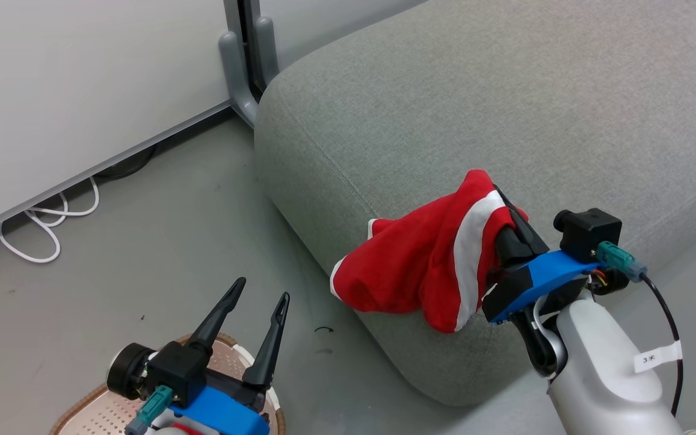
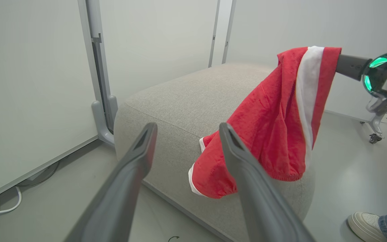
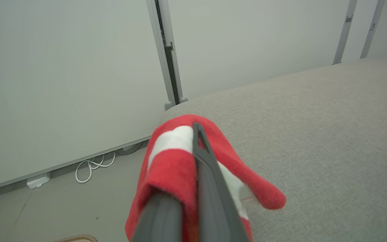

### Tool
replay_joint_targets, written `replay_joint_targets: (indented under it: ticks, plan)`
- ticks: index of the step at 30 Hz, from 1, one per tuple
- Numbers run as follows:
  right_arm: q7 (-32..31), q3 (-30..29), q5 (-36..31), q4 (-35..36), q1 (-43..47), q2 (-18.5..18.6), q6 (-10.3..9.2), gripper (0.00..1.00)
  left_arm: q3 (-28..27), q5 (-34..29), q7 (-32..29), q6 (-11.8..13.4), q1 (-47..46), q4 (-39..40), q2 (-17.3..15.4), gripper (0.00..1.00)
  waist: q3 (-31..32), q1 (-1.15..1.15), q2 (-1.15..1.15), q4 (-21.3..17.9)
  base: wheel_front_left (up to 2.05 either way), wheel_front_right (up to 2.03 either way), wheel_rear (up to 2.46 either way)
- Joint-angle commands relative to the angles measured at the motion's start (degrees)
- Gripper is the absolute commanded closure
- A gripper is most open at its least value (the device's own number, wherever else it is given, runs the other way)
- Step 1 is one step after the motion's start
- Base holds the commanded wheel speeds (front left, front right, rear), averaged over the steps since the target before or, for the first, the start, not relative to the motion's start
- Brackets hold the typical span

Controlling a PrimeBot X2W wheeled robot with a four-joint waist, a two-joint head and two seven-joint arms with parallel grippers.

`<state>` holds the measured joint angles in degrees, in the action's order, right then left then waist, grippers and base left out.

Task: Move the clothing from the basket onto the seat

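A red piece of clothing (image 1: 420,266) with a white stripe hangs from my right gripper (image 1: 499,202), which is shut on its upper fold above the near corner of the grey seat (image 1: 505,90). Its lower end drapes against the seat's rounded edge. In the left wrist view the clothing (image 2: 274,127) dangles over the seat (image 2: 180,97). In the right wrist view, cloth (image 3: 173,168) wraps my right gripper (image 3: 193,134). My left gripper (image 1: 262,289) stands open and empty over the basket (image 1: 82,405), apart from the clothing.
A white cable (image 1: 46,223) lies coiled on the grey floor by the wall. A grey post (image 1: 239,66) stands behind the seat's left corner. A person's shoe (image 2: 364,225) and a wheeled stand (image 2: 376,131) are on the floor beyond the seat.
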<state>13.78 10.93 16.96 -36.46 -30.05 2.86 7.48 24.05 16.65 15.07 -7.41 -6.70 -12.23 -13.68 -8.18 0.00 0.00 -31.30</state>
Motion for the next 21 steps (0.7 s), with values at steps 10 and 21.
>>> replay_joint_targets:
  ticks: [10, 21]
  plan:
    - [-1.61, -3.44, 2.7, -3.75, -11.05, 0.17, 0.03, 1.0, -1.84, -1.24, 0.16, -0.06, -0.22, 1.87, -0.69, 0.0, -3.62, 0.0, 0.0, 0.72, 0.0, 0.0, 0.0]
    - [-1.79, -14.4, 8.92, -8.24, -30.71, 7.81, 0.03, 1.0, 0.03, -4.52, 0.16, -0.07, -5.7, 7.41, -3.88, 0.0, -16.24, 0.0, 0.0, 5.59, 0.0, 0.0, 0.0]
